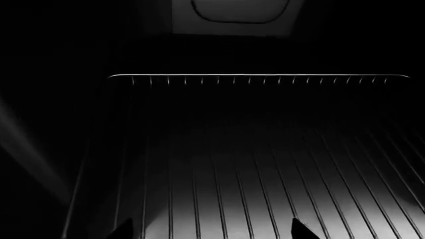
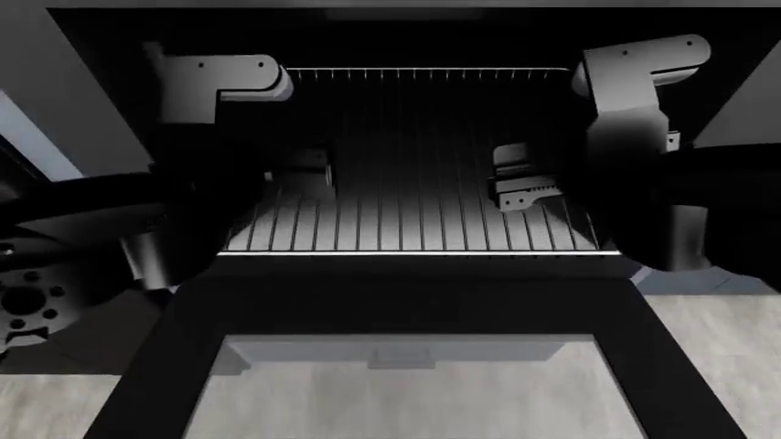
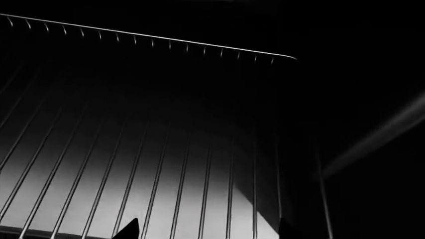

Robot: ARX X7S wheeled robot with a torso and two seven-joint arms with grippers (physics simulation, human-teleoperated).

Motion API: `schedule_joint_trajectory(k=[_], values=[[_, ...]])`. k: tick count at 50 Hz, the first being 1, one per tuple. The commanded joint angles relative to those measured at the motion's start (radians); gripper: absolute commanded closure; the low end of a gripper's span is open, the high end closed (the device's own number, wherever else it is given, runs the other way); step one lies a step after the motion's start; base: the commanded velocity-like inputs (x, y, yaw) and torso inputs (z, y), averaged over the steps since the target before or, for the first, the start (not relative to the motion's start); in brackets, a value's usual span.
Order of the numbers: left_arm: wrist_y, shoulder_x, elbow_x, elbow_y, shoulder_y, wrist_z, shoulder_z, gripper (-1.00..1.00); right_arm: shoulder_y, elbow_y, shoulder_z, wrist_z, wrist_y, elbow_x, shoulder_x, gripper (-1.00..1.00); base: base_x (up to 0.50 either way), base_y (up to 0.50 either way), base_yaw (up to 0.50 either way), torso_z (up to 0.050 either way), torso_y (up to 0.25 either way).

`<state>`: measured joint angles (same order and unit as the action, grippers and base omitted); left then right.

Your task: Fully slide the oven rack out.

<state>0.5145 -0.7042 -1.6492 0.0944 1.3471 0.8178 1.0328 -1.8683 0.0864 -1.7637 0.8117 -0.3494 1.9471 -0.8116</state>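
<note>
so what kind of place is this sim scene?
Likely a kitchen, at an open oven: the oven rack spans a dark cavity, the glass-panelled door lies folded down in front, and both arms reach inside.

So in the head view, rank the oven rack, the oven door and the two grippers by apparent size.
1. Flat grey glass-panelled oven door, nearest the camera.
2. Silver wire oven rack.
3. Right gripper and left gripper: alike, unranked.
</note>
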Motion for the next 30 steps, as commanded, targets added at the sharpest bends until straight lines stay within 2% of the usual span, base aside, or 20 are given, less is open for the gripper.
schedule_joint_trajectory(k=[1, 30], values=[[0.01, 0.027, 0.046, -0.076, -0.01, -0.038, 0.033, -1.0, 0.028, -0.06, -0.006, -0.022, 0.004, -0.006, 0.037, -1.0, 0.0, 0.0, 0.0, 0.0, 0.0], [-0.009, 0.048, 0.095, -0.123, -0.081, -0.07, 0.073, -1.0, 0.121, -0.152, -0.03, -0.051, 0.032, -0.048, 0.111, -1.0, 0.0, 0.0, 0.0, 0.0, 0.0]])
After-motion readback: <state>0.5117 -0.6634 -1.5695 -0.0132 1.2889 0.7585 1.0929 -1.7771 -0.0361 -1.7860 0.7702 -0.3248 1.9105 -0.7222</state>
